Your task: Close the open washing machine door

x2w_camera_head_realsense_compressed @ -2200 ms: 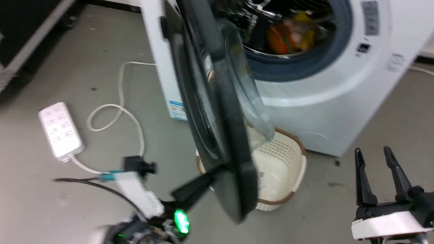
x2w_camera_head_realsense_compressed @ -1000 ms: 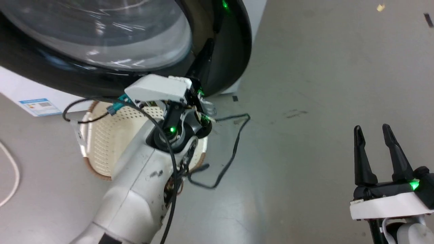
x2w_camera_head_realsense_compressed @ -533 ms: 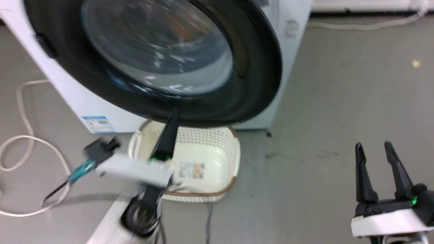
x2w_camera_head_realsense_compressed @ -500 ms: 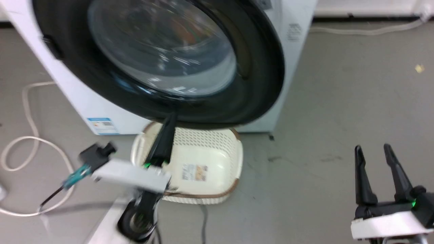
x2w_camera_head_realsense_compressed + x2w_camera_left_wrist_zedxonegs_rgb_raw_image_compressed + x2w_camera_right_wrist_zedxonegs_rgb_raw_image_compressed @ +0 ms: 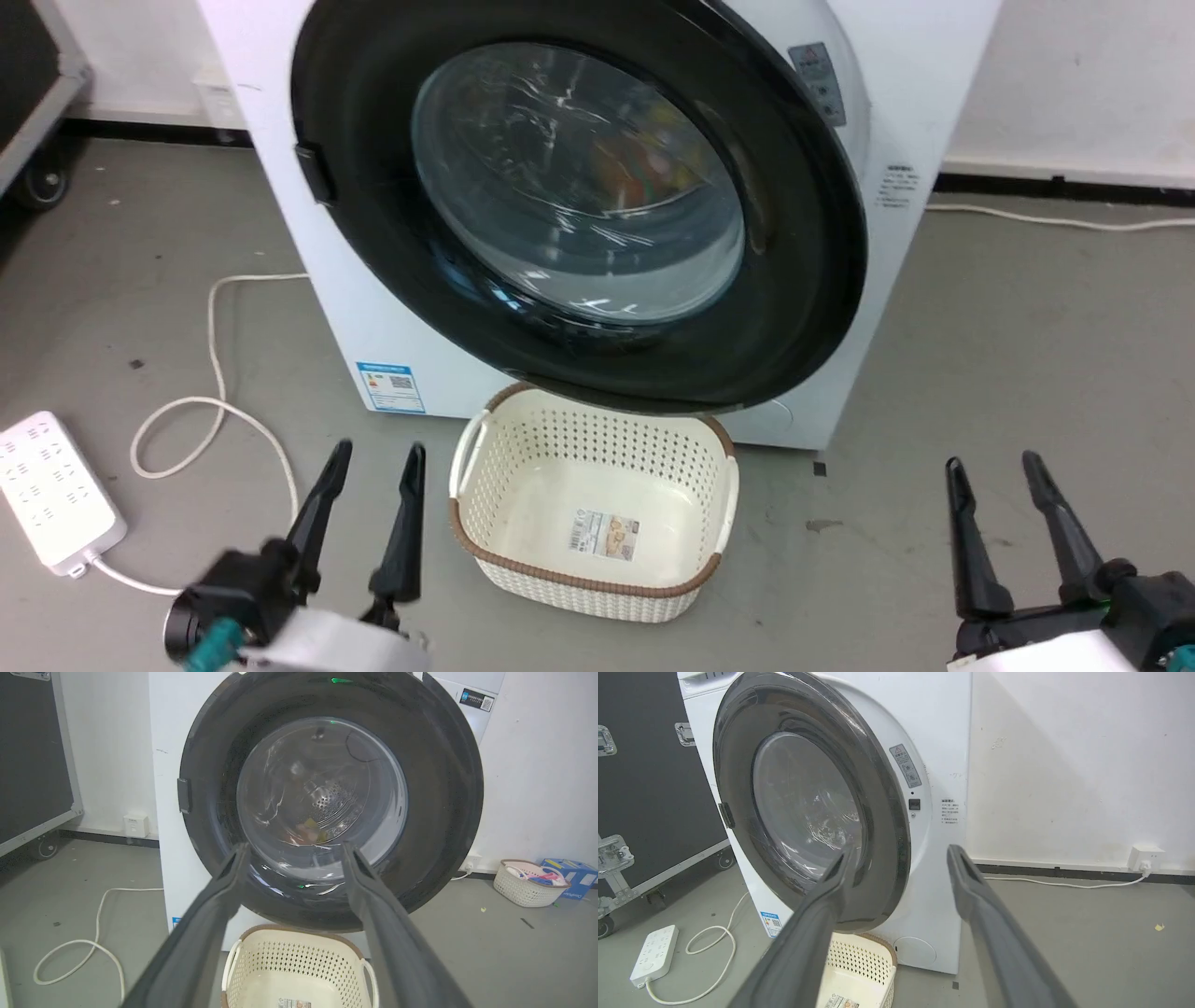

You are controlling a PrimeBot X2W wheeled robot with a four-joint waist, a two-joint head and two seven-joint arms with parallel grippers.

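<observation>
The washing machine door [image 5: 579,196] is seen at twelve o'clock in the head view. Its wide glossy black rim is standing off the front of the white washing machine [image 5: 373,299] and the drum opening is hidden behind it; the latch is not caught. Orange and yellow items [image 5: 635,168] are dimly made out through the domed glass. A cream perforated basket [image 5: 588,597] with a brown rim is set on the grey floor at six o'clock from the door, just under its lower edge. The left gripper [image 5: 378,448] is held at seven o'clock in that view, just beside the basket, with its two dark fingers spread apart and nothing between them. The right gripper [image 5: 991,459] is held at five o'clock, well apart from the door, with its fingers likewise spread and nothing gripped. A white power strip [image 5: 56,495] is laid on the floor at eight o'clock, and a looped white cable [image 5: 215,373] is run from it towards the machine.
</observation>
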